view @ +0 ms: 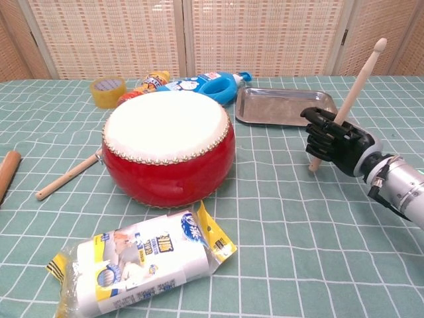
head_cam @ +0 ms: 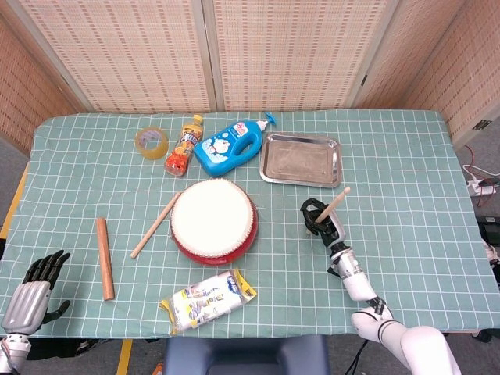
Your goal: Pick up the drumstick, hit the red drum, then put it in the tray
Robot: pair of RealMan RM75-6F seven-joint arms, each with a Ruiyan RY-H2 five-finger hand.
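Right hand grasps drumstick, tip tilted up-right, right of red drum, in front of tray; left hand released.

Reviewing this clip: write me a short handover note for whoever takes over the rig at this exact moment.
Right robot hand: grips the drumstick near its lower end, tip tilted up, lifted off the table, right of the red drum and near the tray.
Left robot hand: holds nothing, at the table's near left edge.
Done: drumstick picked up.
Whether the drum was struck cannot be told from this moment.
Left: confirm the strike, then lay the drumstick in the tray.
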